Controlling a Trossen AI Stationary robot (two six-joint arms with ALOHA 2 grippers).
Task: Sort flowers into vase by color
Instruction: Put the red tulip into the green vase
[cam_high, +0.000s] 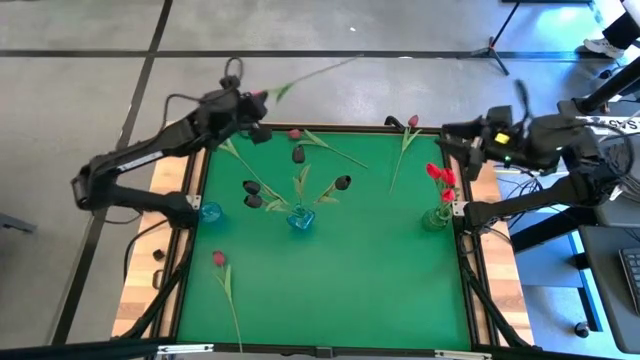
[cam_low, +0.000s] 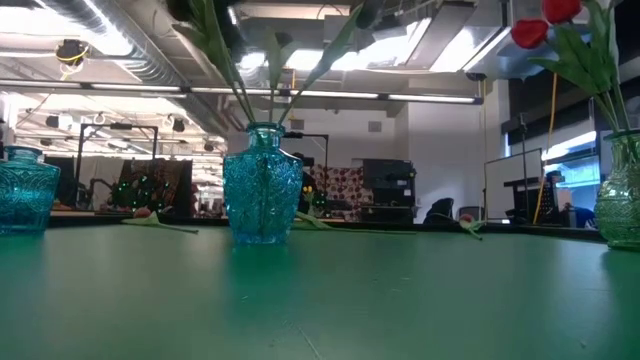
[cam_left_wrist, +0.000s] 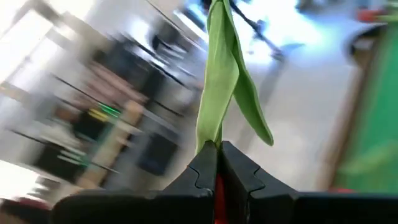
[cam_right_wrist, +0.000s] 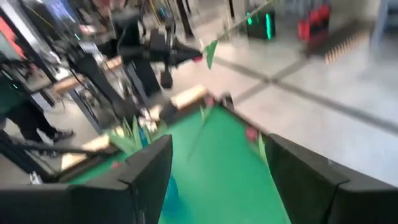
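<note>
My left gripper (cam_high: 257, 99) is raised over the table's far left corner, shut on a red tulip (cam_high: 300, 80). The tulip's stem runs out past the far edge. My right gripper (cam_high: 446, 137) hovers open near the far right corner, touching nothing. A middle blue vase (cam_high: 300, 219) holds near-black tulips (cam_high: 343, 182). A green vase (cam_high: 437, 216) on the right holds red tulips (cam_high: 440, 175). A left blue vase (cam_high: 210, 212) shows no flowers. Lying flat on the mat are a red tulip (cam_high: 218, 258) near the front left, another red tulip (cam_high: 411, 122) and a maroon tulip (cam_high: 295, 133) at the far side. My left gripper (cam_left_wrist: 217, 152) pinches the red tulip's stem right by its head, and red (cam_left_wrist: 216, 186) shows between the two fingers. The green leaf (cam_left_wrist: 221, 81) and stem stick out beyond the fingertips. The flower is lifted clear of the table, its stem slanting out over the floor.
The green mat (cam_high: 340, 280) has a raised dark frame around it. In the low view the middle vase (cam_low: 262, 185) stands in front, the left vase (cam_low: 20, 195) and the green vase (cam_low: 625, 190) at the sides. Bare mat lies at the near centre and right.
</note>
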